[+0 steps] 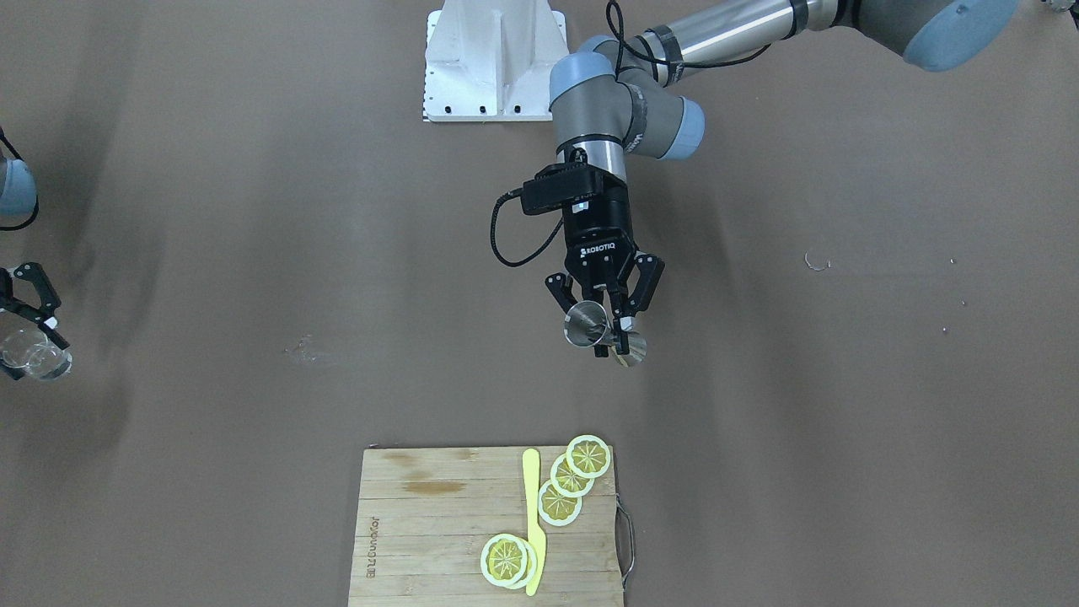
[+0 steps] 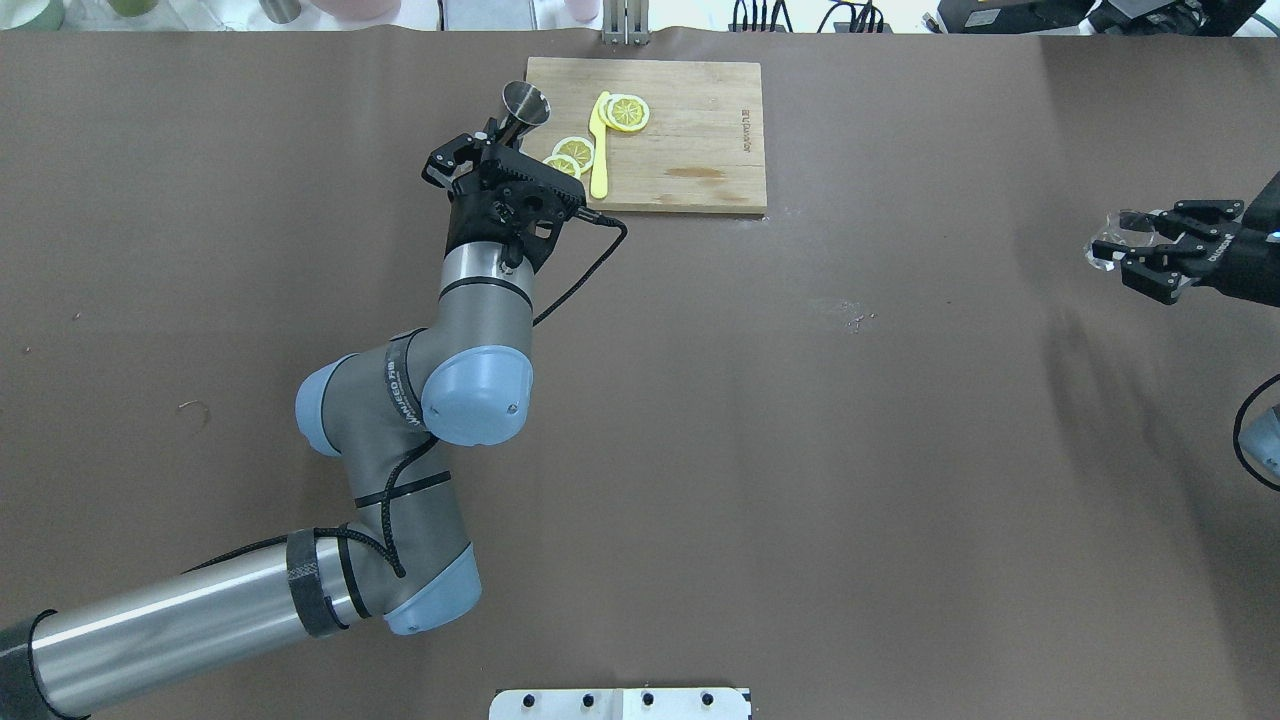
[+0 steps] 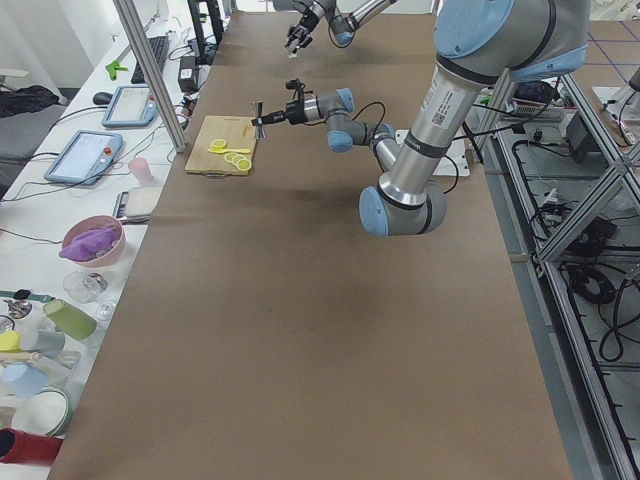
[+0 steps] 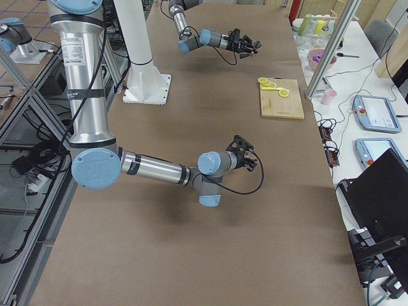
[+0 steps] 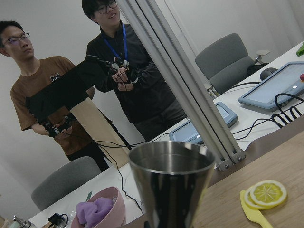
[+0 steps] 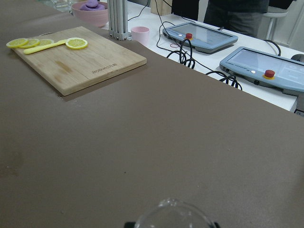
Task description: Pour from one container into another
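overhead exterior, tilted jigger (image 2: 524,104), clear tumbler (image 2: 1108,248) well apart, contents unseen

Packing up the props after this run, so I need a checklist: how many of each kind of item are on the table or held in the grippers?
metal jigger: 1
clear glass: 1
wooden cutting board: 1
yellow plastic knife: 1
lemon slices: 5 (two overlap)
Total: 9

- Robotics laboratory: left arm (image 2: 400,400) and right arm (image 4: 153,169) reach over a brown-covered table (image 2: 800,450).
- Side bench (image 4: 357,64) carries teach pendants (image 6: 199,34) and cables (image 6: 183,54).
- Aluminium framing (image 5: 185,90); two people (image 5: 133,80) hold handheld devices (image 5: 121,71).
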Available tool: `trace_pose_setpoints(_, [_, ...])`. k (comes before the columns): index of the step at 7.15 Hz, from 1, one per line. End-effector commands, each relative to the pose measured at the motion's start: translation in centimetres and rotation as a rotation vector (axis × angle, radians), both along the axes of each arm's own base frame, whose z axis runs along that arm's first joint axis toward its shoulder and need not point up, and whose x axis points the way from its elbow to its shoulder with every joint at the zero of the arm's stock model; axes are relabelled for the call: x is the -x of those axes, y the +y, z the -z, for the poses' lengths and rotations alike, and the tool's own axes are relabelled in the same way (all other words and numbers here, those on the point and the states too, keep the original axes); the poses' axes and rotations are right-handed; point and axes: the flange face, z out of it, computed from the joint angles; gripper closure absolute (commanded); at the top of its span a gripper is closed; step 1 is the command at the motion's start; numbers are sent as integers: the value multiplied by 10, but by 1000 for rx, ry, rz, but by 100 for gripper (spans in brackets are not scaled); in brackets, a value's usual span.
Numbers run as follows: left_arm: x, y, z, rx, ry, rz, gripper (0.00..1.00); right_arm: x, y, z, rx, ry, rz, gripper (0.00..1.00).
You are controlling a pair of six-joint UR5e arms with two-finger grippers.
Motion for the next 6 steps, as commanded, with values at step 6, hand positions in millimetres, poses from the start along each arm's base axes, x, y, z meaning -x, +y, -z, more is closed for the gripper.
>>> trace_pose_setpoints(6, [14,1,-4,-12,32,9,100,30,45,-39,-14,-17,29,100])
